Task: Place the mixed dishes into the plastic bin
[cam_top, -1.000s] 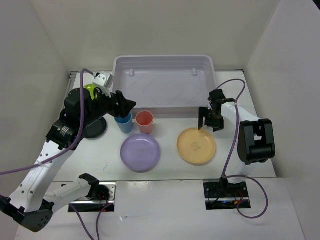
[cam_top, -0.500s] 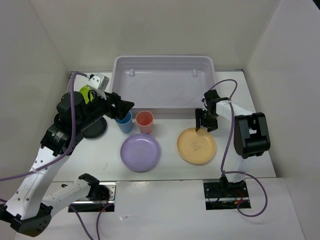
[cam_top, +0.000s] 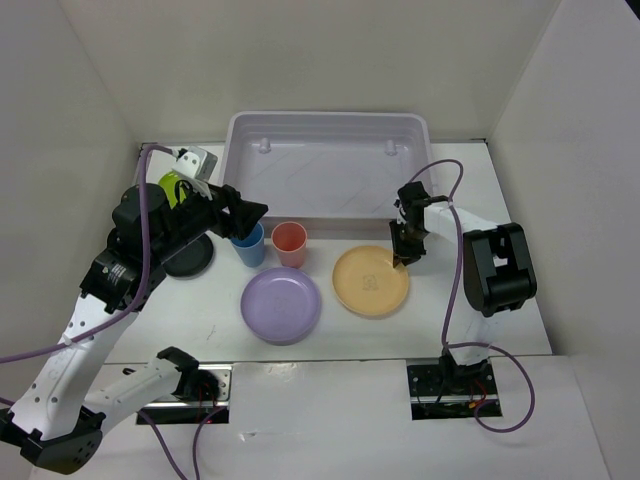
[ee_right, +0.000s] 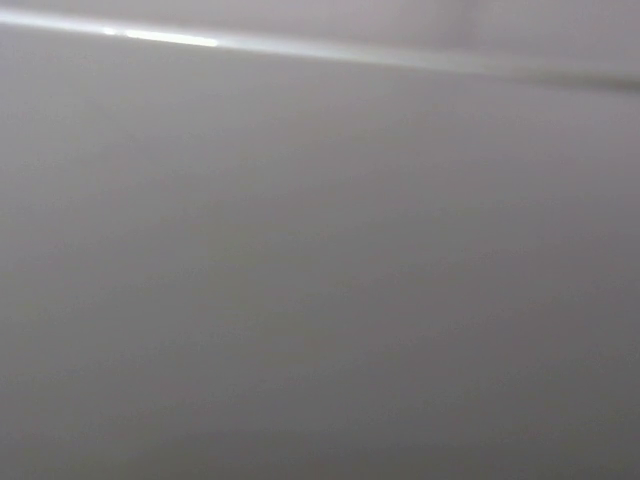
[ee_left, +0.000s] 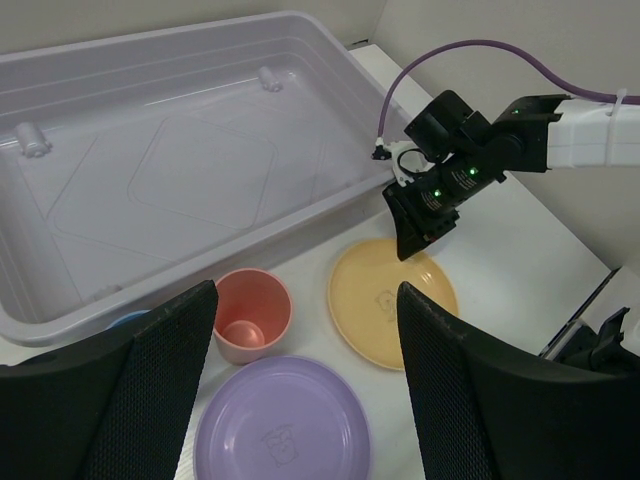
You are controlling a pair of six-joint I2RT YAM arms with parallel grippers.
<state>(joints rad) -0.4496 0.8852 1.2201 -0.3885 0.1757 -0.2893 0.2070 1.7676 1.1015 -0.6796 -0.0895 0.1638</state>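
Since the right pincer pressed on the rim of the orange-yellow plate just under it, grip impossible to tell, the plate could've skidded across the desk rather than reaching the plastic bin just beyond. The left pincer gaped wide, empty.

No text can be read. The orange-yellow plate and the lavender plate each carry a small embossed centre mark, too faint to make out.
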